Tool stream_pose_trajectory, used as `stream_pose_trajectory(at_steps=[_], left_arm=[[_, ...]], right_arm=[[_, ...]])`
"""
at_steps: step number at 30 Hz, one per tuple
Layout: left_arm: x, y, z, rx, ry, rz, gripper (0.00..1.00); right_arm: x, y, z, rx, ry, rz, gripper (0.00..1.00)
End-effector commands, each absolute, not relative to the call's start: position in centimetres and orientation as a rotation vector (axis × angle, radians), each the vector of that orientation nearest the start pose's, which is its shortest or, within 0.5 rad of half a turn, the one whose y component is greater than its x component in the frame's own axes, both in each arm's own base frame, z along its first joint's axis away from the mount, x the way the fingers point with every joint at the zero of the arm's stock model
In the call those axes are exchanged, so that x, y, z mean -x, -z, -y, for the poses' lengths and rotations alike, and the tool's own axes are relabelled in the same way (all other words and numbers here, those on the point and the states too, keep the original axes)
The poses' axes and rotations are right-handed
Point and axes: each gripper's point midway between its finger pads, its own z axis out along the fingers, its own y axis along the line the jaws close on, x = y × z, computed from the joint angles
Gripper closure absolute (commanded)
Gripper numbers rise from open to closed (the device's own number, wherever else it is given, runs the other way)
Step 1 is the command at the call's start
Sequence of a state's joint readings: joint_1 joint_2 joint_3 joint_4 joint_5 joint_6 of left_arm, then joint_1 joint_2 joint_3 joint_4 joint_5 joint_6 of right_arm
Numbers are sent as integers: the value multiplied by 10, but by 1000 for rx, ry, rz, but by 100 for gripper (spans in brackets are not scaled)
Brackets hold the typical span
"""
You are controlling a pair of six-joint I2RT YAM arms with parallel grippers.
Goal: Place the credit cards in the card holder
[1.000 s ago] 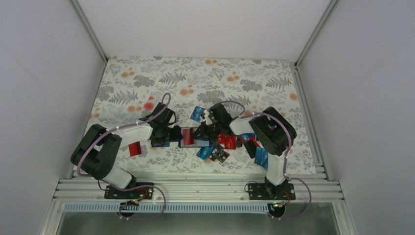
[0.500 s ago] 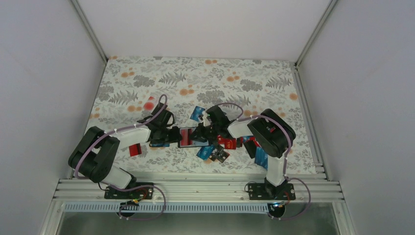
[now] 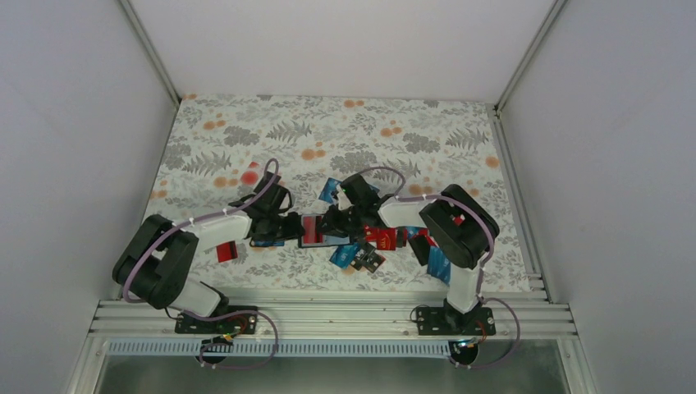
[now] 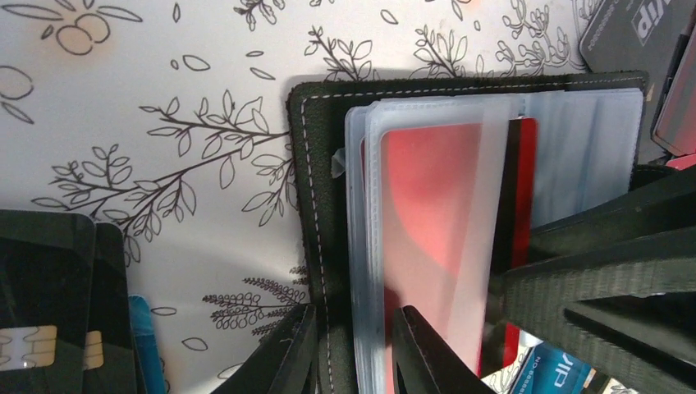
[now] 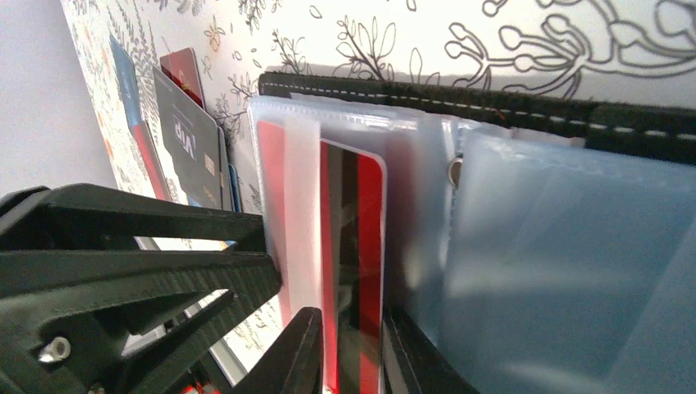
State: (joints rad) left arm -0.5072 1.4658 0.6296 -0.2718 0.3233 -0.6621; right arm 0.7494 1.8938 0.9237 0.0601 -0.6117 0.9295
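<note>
Since a second ago the right gripper (image 3: 332,223) has hardly moved, still close to the left gripper (image 3: 293,226). Nearest the bases, loose credit cards (image 3: 362,256) lie scattered on the floral table (image 3: 246,139), with a stray red card (image 3: 227,250) beside the left arm. Just beyond them the card holder (image 4: 316,205) lies open between both grippers. The left fingers (image 4: 289,359) stand part open over its stitched edge and clear sleeves. The right fingers (image 5: 299,355) are nearly closed on a striped red card (image 5: 353,271) partly under a sleeve. Farther off lies a blue card (image 3: 331,190).
</note>
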Motion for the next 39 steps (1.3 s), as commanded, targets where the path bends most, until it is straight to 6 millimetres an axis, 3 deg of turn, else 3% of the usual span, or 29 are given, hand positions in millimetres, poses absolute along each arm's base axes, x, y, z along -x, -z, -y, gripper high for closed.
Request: stream_pose_trajectory(at_steps=[1,6,12,15,19,23,27,32,39], left_arm=[[-245,-33,194,80,715,-2817,76],[-251,-43,188,73,652,-2796,76],[-256,-53,180,62,569,-2783,76],[-260,-64,179,43,526,-2770,76],[-266,-83,198,-34,559,-2729,76],[-268,-94,227,-127,599,-2707,76],[-271,-92,253,-184,621,-2713,76],[-269,-88,273,-239,647,-2718,76],[-259,-84,268,-280,644,-2717,76]], right_arm=[[-241,-33,-351,125,-1164,-2902,76],[-241,-46,-342,167,-1090,-2904,65],[-245,-78,-334,220,-1040,-2854,52],[-248,-93,-317,214,-951,-2827,47],[-247,-102,-280,168,-820,-2809,42],[-242,-95,-231,80,-597,-2814,34],[-234,-81,-191,-12,-354,-2853,29],[-220,-56,-178,-105,-232,-2930,33],[-213,-36,-166,-206,-34,-2972,29]])
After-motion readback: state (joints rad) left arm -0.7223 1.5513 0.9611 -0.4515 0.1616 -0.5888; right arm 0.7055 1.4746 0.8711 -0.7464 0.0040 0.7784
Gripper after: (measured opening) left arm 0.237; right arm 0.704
